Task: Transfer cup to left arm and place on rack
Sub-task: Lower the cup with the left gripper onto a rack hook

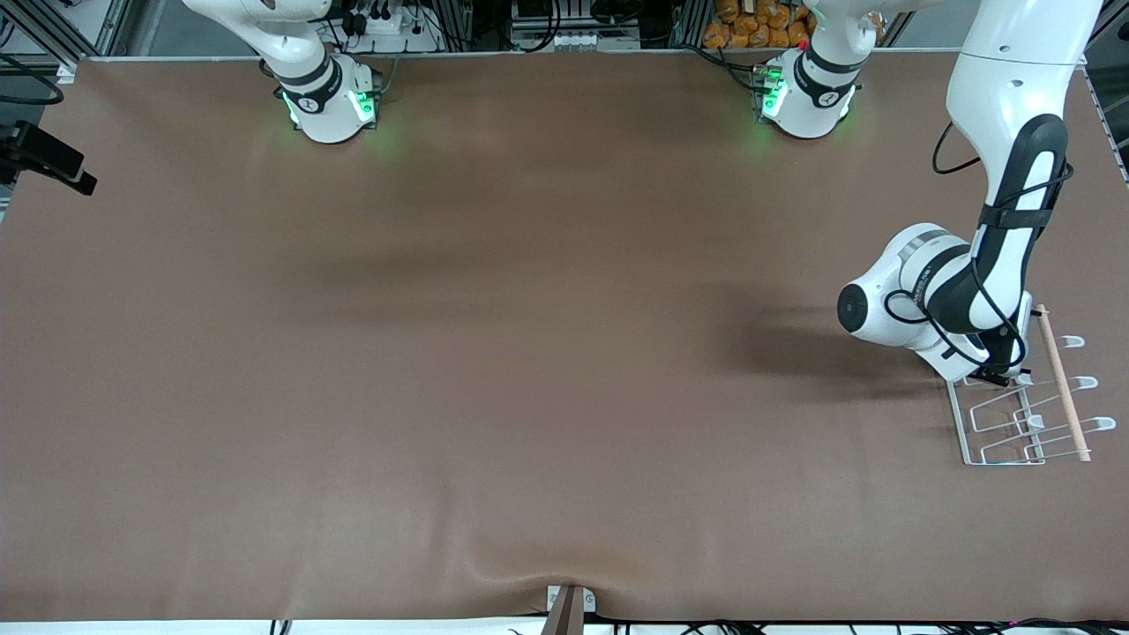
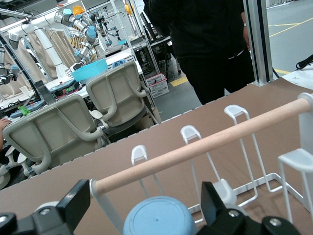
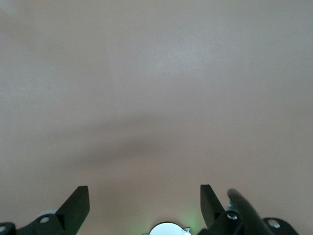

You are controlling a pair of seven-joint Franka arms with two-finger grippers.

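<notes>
The light-blue cup [image 2: 159, 218] sits bottom-up on the white wire rack [image 1: 1014, 423], just under the rack's wooden rod [image 2: 205, 144]. My left gripper [image 2: 145, 197] is open, one black finger on each side of the cup with a gap on both sides. In the front view the left arm's wrist [image 1: 935, 304] hangs over the rack's end nearest the bases and hides the cup. The rack stands at the left arm's end of the table. My right gripper [image 3: 145, 200] is open over bare brown table, holding nothing; the right arm waits.
The brown table [image 1: 529, 353] stretches from the rack toward the right arm's end. A person in black [image 2: 210, 44] stands just off the table's edge near the rack, with office chairs [image 2: 117, 93] close by. My black right gripper [image 1: 44, 154] juts in at the right arm's end.
</notes>
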